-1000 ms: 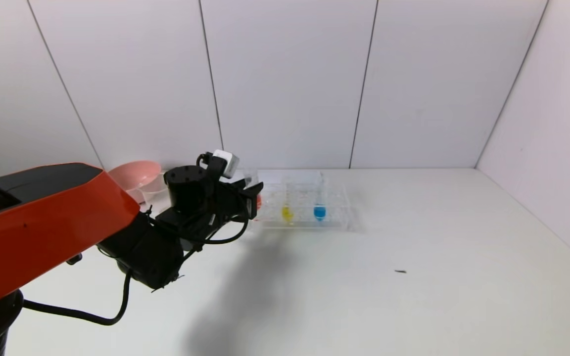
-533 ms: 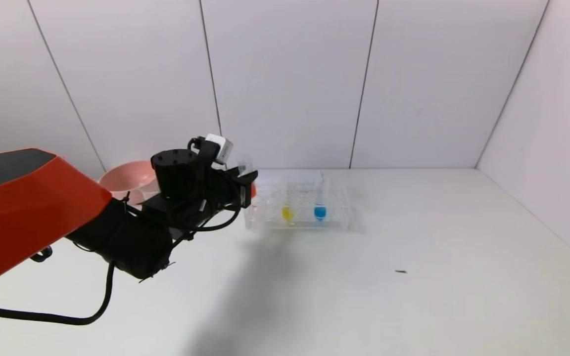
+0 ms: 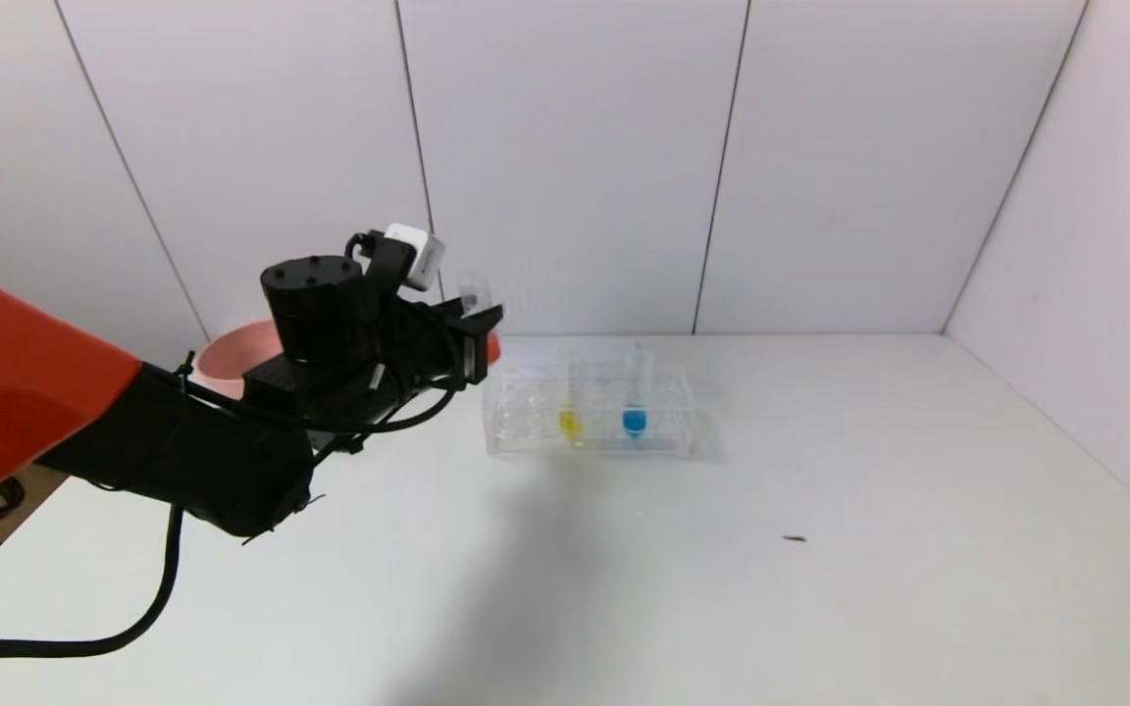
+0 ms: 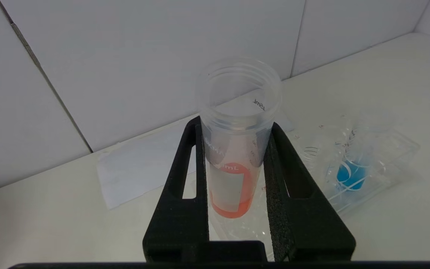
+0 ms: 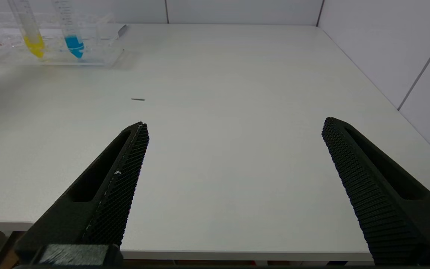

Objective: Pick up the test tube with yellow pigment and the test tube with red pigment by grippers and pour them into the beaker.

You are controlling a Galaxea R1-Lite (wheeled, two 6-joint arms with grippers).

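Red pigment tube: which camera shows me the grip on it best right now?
The left wrist view: the test tube with red pigment stands upright, clamped between the left pincer fingers, liquid at its bottom. The head view shows only its rim and a red speck behind the arm. The right wrist view misses it.

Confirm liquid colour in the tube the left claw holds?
Red-orange. The test tube with red pigment sits clamped in the left claw; clearest in the left wrist view.

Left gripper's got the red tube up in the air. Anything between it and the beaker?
Can't confirm. The left gripper holds the red test tube clear above the tube rack, but the left arm hides the area beside the pink bowl, and no beaker shows in any view.
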